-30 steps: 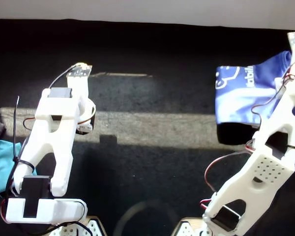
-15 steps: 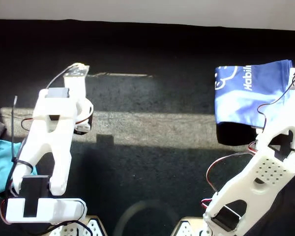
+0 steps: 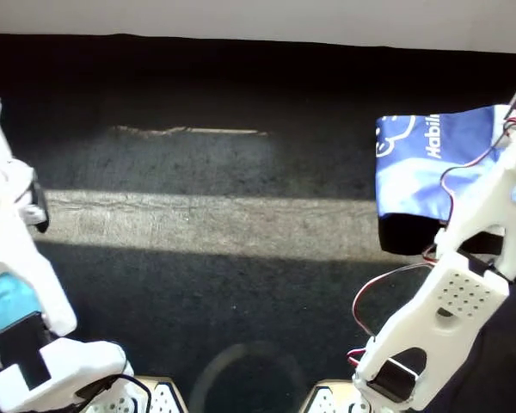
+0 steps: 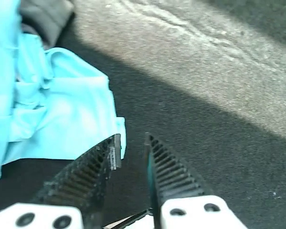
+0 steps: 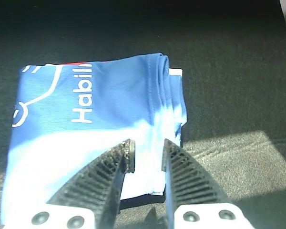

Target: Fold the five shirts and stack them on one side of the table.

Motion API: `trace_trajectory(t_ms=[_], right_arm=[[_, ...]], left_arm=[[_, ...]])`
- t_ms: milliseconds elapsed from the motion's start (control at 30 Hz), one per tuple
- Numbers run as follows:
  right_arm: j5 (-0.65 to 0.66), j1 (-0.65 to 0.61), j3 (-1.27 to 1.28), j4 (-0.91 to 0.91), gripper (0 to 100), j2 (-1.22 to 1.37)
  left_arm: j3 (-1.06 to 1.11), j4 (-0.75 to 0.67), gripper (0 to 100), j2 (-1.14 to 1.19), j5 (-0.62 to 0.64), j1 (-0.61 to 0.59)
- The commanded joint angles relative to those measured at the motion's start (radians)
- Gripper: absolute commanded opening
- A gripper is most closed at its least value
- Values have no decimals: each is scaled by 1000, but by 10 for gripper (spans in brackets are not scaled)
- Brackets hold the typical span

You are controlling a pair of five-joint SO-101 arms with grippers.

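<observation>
1. Two pieces lie unfolded at the left edge. One is a crumpled cyan shirt (image 4: 62, 114) in a heap. The other is a dark grey cloth (image 4: 45, 16) touching its far side; whether that is a shirt I cannot tell.
2. Over the heap's right corner hangs the left gripper (image 4: 132, 143), its jaws parted a little and grasping nothing.
3. Between heap and stack runs the table (image 3: 241, 224), a black mat crossed by a sunlit band.
4. Far right, the blue shirt (image 3: 430, 163) lies folded flat on top of a dark folded layer (image 3: 408, 234). Thin white and red edges peek out beneath, so the stack looks several deep, though I can't count it.
5. Above the blue shirt hovers the right gripper (image 5: 148, 148), jaws slightly apart and empty.
6. By my reckoning the job is past halfway, with the cyan shirt next to be folded and stacked.
</observation>
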Motion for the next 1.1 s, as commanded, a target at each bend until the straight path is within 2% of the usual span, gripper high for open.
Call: trace_trajectory(t_ms=[0, 100, 200, 400, 500, 700, 833, 967, 1000, 1067], right_arm=[[-6, -35, -45, 19, 231, -21], [-15, -31, -21, 21, 228, -77], [-66, -15, 128, 21, 217, -237], [-77, -101, 713, 18, 217, -722], [-77, -168, 1001, 18, 217, -990], [-72, -243, 1385, 15, 217, -1414], [-72, -239, 1561, 15, 217, -1543], [-72, -240, 1676, 15, 217, -1604], [-72, -240, 1695, 15, 217, -1610], [-72, -240, 1725, 15, 217, -1618]], left_arm=[[-59, 6, 204, -35, -100, -165], [-41, -21, 203, -33, -193, -271], [1, -95, 203, -33, -265, -369], [119, -325, 205, -33, -457, -499], [245, -439, 206, -33, -540, -519], [470, -723, 206, -33, -603, -515], [595, -861, 206, -33, -643, -498], [641, -941, 194, -36, -661, -503], [641, -947, 163, -44, -661, -504], [624, -942, 28, -51, -657, -498]])
